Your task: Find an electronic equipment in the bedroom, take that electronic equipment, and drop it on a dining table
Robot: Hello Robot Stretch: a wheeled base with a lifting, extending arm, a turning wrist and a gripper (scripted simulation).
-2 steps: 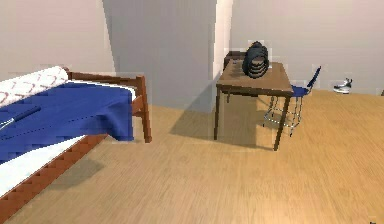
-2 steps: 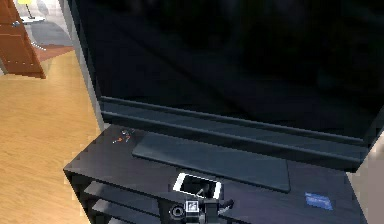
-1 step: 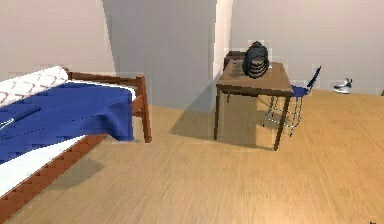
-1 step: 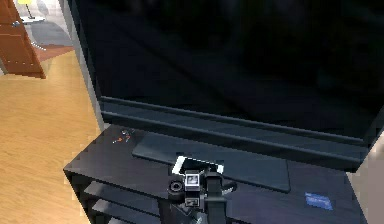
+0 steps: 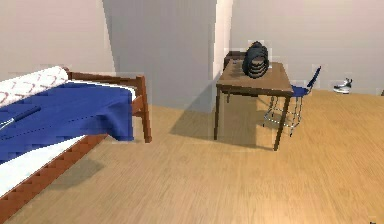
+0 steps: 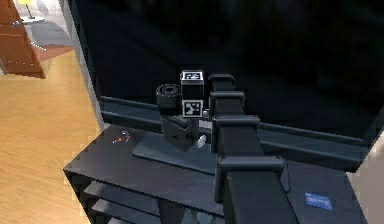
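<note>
— On the dark stand (image 6: 110, 165), toward the arm side view's right, lies a flat bluish slab (image 6: 318, 198), likely a phone and so the electronic thing wanted.
— How would it handle?
— Light, stiff, slick and breakable, by the look. It is best taken across its narrow width, at the edges. It lies flat, its long axis roughly across the picture; which end is its top cannot be told.
— And the gripper (image 6: 175, 125)?
— Well apart from it, by the foot of the television (image 6: 250, 60), near a small blob (image 6: 125, 138). Whether its fingers are apart or together, or hold anything, cannot be told. Ahead stand a bed (image 5: 60, 115) and a desk (image 5: 255, 82).
</note>
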